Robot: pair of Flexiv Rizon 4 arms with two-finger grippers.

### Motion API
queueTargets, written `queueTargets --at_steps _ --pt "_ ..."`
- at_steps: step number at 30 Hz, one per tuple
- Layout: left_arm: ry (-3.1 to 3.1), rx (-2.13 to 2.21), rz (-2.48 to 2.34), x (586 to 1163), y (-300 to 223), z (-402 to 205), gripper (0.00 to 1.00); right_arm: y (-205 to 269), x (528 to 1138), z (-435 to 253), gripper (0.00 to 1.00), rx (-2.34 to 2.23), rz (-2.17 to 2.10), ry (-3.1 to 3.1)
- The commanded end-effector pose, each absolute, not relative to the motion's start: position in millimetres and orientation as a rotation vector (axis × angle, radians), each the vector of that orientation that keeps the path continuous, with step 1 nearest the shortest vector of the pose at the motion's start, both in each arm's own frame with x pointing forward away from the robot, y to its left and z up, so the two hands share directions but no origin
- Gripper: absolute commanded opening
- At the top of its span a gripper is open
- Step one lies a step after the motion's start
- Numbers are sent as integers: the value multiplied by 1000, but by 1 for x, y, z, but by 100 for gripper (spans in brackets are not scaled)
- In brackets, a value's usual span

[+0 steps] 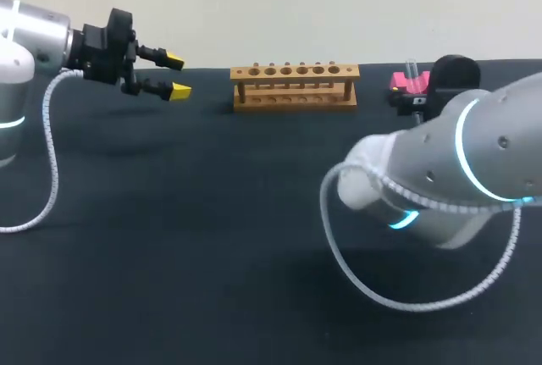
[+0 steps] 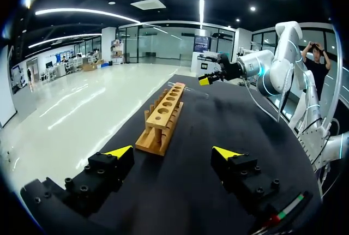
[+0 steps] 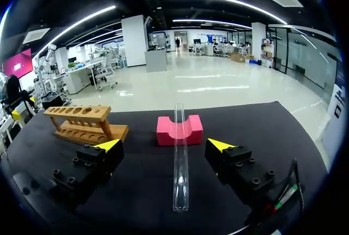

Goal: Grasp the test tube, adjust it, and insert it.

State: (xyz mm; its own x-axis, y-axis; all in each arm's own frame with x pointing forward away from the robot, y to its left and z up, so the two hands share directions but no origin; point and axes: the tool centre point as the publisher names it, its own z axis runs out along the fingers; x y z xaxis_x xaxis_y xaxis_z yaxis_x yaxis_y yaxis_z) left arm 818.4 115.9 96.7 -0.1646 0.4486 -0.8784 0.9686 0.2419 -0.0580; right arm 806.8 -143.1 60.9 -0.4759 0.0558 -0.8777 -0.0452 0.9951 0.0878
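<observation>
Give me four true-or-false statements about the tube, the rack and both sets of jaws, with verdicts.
1. The wooden rack holds no tube. True.
2. The tube stands upright in the rack. False: it lies with its far end in the groove of the pink block.
3. The right jaws are shut on the tube. False: they stand open, one on each side, apart from it.
4. The left jaws are open and hold nothing. True.

Left arm (image 1: 25, 43) entered from the left, wrist level, with the left gripper (image 1: 176, 75) pointing inward, fingers apart. Right arm (image 1: 474, 162) entered from the right, bent, forearm reaching away. Right gripper (image 3: 163, 145) was spread wide, gripping nothing.
</observation>
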Motion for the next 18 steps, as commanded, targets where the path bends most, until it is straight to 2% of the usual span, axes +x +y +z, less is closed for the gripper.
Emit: queueTargets --at_steps 1,18 --pt "1740 1312 -849 817 116 96 100 -142 816 57 100 129 -99 2082" --pt "1740 1312 -849 817 116 96 100 -149 824 38 100 99 -49 2135"
